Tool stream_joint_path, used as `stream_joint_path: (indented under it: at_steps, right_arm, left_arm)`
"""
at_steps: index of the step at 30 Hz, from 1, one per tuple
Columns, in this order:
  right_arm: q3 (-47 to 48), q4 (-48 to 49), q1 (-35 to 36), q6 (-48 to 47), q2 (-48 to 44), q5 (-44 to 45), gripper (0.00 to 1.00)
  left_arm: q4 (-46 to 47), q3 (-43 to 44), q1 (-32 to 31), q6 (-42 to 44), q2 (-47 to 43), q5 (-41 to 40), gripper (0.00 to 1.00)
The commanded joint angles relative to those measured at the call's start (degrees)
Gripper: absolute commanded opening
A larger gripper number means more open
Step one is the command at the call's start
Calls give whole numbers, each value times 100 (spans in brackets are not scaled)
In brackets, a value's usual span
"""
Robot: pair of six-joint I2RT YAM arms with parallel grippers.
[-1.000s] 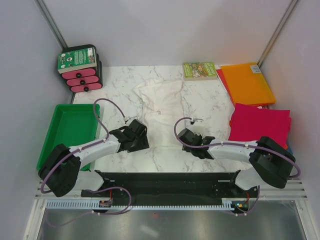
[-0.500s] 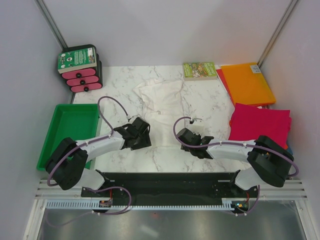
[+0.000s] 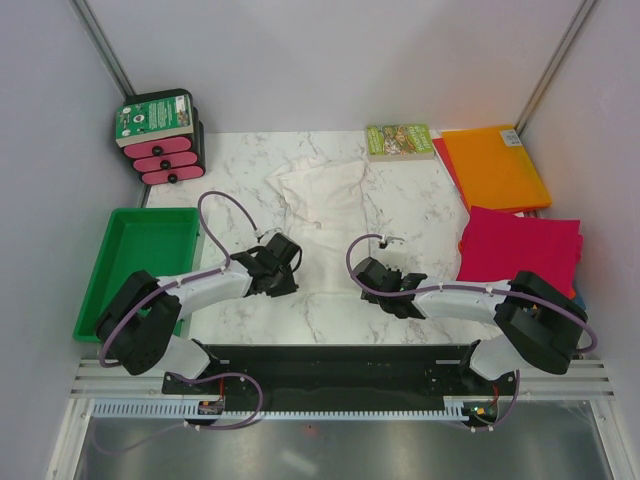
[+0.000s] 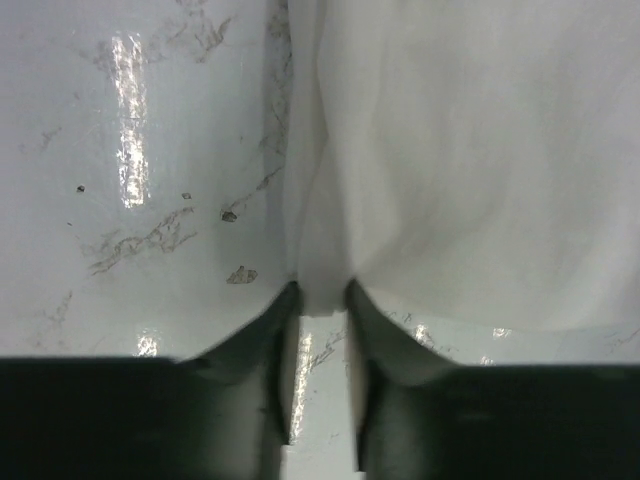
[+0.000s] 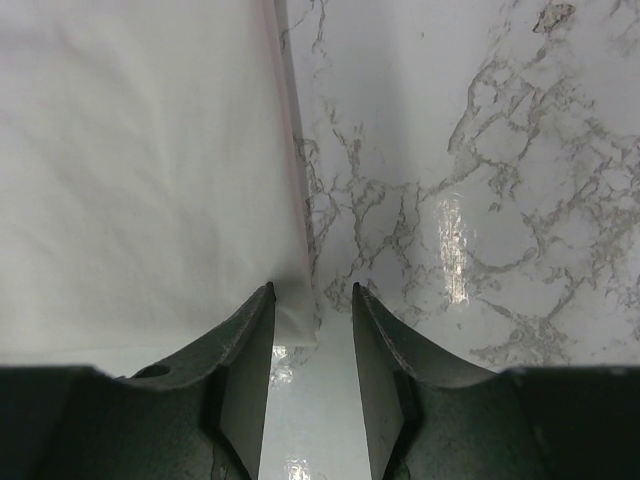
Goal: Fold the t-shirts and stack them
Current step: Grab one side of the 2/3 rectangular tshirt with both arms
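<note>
The thin white t-shirt (image 3: 325,215) lies spread and wrinkled on the marble table, collar end far, hem end toward me. My left gripper (image 3: 284,264) sits at its near left corner. In the left wrist view that gripper (image 4: 320,295) has its narrow jaws closing on the shirt's corner (image 4: 322,288), which reaches only the top of the gap. At the near right corner is my right gripper (image 3: 368,272). In the right wrist view it (image 5: 310,290) stands open, with the shirt's corner (image 5: 295,318) against the left finger only. An orange folded t-shirt (image 3: 495,165) and a magenta one (image 3: 520,248) lie at the right.
A small green-covered book (image 3: 399,140) rests at the back, beside the orange shirt. A green tray (image 3: 140,260) sits at the left edge, with a black and pink stack of boxes (image 3: 160,140) behind it. Grey walls close in both sides.
The left gripper has slid a little toward the shirt's near left corner and its jaws have narrowed around the cloth. The right arm has barely moved.
</note>
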Motion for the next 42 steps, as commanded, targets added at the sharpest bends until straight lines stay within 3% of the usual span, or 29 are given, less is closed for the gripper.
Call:
stream_joint_path:
  at_steps: [1,3,9,10,13,14,15,27,34,42]
  right_arm:
    - [-248,-317,122,252,179,-468,44]
    - [-248,-326,131,261,197,-468,44]
    - [-195,-256,166,288,214,-530,42]
    - [-169,-229,166,314,232,-556,39]
    - [-142,-238,175,349,320,-626,16]
    - [-142,-255,183,401,355,-644,4]
    - [-142,-273,183,437,373,-688,0]
    - [-300,-887,780,1034,-207,-451,0]
    - [-309,-1774,1676,1781,-830,-153,0]
    - [128,-2661,2652,2616,-805,479,0]
  left_arm:
    - [-223,-265,-25,-58,51,29,12]
    - [-258,-239,-25,-58,69,37,2]
    - [-258,-204,-25,-40,69,90,2]
    - [-267,-204,-25,-32,69,99,2]
    - [-285,-204,-24,-23,25,125,2]
    - [-293,-230,-25,-5,8,125,2]
    - [-302,-230,-25,4,-10,134,2]
    - [-548,-775,-51,-49,-1125,415,2]
    - [-970,-1372,-191,-409,-2435,714,2]
    - [-1698,-1514,-665,-743,-3498,785,2]
